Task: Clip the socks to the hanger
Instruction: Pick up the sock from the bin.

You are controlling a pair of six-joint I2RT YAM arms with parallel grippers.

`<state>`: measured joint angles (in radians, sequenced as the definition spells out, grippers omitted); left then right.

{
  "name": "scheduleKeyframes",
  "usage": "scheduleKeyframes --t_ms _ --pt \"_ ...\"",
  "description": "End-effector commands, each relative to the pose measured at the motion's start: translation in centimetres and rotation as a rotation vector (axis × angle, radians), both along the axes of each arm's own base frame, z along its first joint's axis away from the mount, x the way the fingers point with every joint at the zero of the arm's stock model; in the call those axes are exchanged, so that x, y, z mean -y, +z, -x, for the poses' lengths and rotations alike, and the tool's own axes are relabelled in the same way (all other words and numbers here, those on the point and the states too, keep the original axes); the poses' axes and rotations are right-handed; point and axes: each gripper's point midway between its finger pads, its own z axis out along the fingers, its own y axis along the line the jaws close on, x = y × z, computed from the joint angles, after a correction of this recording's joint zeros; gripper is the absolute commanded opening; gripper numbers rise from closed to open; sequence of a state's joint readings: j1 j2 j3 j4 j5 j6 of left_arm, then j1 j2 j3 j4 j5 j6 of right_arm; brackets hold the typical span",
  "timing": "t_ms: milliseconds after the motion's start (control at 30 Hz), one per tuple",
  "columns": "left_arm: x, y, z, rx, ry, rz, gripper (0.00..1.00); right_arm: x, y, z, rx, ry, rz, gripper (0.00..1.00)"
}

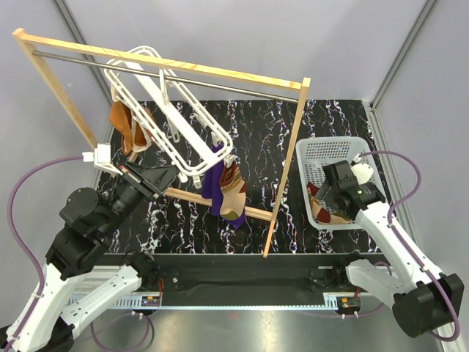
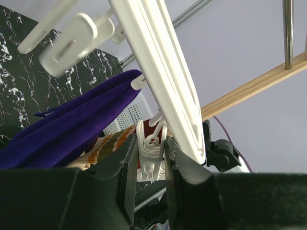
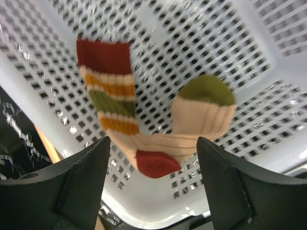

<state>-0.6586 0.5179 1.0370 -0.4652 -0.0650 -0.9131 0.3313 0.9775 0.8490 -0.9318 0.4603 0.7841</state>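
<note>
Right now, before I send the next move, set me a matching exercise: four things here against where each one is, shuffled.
Things: 1 loose striped sock; 2 purple cloth; 3 clip peg; 4 orange cloth.
Places: A between the fingers of the left gripper; B lying in the white basket; C hanging at the left end of the hanger in the top view; D hanging from the hanger beside a second striped sock.
Pairs: 1-B, 2-D, 3-A, 4-C.
</note>
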Motion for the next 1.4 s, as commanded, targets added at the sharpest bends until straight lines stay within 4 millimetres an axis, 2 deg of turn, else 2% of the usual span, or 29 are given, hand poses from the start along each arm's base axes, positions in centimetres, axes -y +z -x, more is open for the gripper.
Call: scheduleKeyframes --t_ms 0,100,200,433,467,533,567,600,667,700,800,900,933,1000,1033,1067,1133,1200,1267,1367 --pt "0.1 0.0 0.3 0.009 -0.014 -0.019 0.00 -2.7 -0.8 -0.9 0.007 0.075 -0.125 0.79" --pt "0.0 0.3 0.4 0.018 -0.014 -0.013 0.00 -3.7 -2.0 -0.8 -0.007 0.092 -0.177 0.77" --pt "-0.2 0.5 0.5 0.025 -0.009 -0.013 0.00 -3.9 -2.8 -0.6 -0.010 0.087 -0.194 0.74" --pt "-0.3 0.3 0.6 0.025 -0.011 -0.015 0.00 -3.1 -4.1 -0.4 -0.011 0.039 -0.167 0.55" --pt "-0.3 0.3 0.6 0.023 -0.011 -0.015 0.00 -3.0 -4.3 -0.4 -0.013 0.037 -0.161 0.47" --pt "-0.2 0.2 0.6 0.023 -0.012 -0.015 0.00 -2.8 -4.6 -0.8 -0.016 0.029 -0.148 0.37" --pt "-0.3 0.2 0.6 0.024 -0.009 -0.014 0.00 -2.7 -4.6 -0.8 -0.017 0.027 -0.140 0.25" --pt "-0.3 0.1 0.6 0.023 -0.009 -0.015 0.00 -2.5 -4.5 -1.0 -0.013 0.020 -0.125 0.19" --pt "-0.3 0.0 0.6 0.020 -0.008 -0.019 0.00 -2.1 -3.6 -1.7 0.015 0.008 -0.106 0.10" --pt "-0.3 0.0 0.5 0.021 -0.008 -0.020 0.00 -1.5 -3.1 -2.2 0.032 -0.004 -0.081 0.00" --pt "-0.2 -0.3 0.4 0.018 -0.007 -0.030 0.00 -0.2 -0.6 -3.8 0.079 -0.030 -0.045 0.00" --pt "-0.1 -0.3 0.3 0.016 -0.009 -0.031 0.00 1.7 2.6 -6.1 0.142 -0.057 -0.015 0.00" --pt "0.0 -0.2 0.3 0.017 -0.012 -0.028 0.00 2.0 4.3 -7.2 0.166 -0.048 0.007 0.00" --pt "0.0 -0.2 0.3 0.018 -0.012 -0.032 0.00 3.3 6.0 -8.2 0.182 -0.073 0.054 0.00" --pt "0.0 -0.2 0.2 0.018 -0.012 -0.035 0.00 3.7 6.2 -8.7 0.162 -0.059 0.088 0.00" --pt "-0.1 -0.1 0.2 0.023 -0.009 -0.034 0.00 3.9 7.9 -9.6 0.189 -0.056 0.107 0.00" --pt "-0.1 0.0 0.2 0.027 -0.005 -0.036 0.00 4.3 8.8 -10.7 0.172 -0.034 0.159 0.00" --pt "-0.2 0.0 0.2 0.028 -0.001 -0.037 0.00 4.0 8.6 -11.2 0.153 -0.006 0.160 0.00" --pt "-0.3 0.1 0.2 0.030 0.001 -0.037 0.00 3.5 7.0 -11.3 0.105 0.028 0.150 0.00" --pt "-0.2 0.0 0.1 0.032 0.003 -0.037 0.00 2.0 3.2 -10.7 0.035 0.075 0.082 0.00"
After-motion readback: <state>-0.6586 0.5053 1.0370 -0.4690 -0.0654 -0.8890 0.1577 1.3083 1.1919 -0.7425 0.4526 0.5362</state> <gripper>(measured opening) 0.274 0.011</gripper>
